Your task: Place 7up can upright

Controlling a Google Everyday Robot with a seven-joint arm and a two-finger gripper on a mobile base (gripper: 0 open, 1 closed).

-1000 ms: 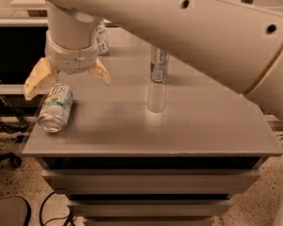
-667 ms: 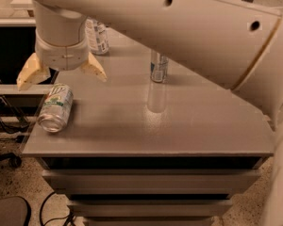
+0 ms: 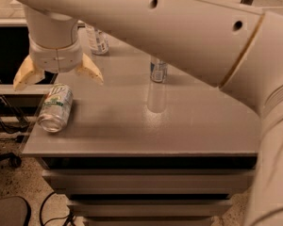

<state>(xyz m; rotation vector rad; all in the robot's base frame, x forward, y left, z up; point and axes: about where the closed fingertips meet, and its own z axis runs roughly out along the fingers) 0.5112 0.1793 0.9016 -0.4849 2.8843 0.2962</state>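
The green-and-white 7up can (image 3: 55, 108) lies on its side on the table (image 3: 179, 126), front left, beneath the wide-spread end effector (image 3: 59, 81).

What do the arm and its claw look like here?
The arm is a thick, smooth off-white tube with small dark round holes and a tan seam ring. The claw, above the lying 7up can, has a white cylindrical wrist and two tan wedge-shaped fingers.

grey table (image 3: 193, 126) | clear bottle (image 3: 157, 74) upright, centre | slim can (image 3: 98, 40) upright, rear
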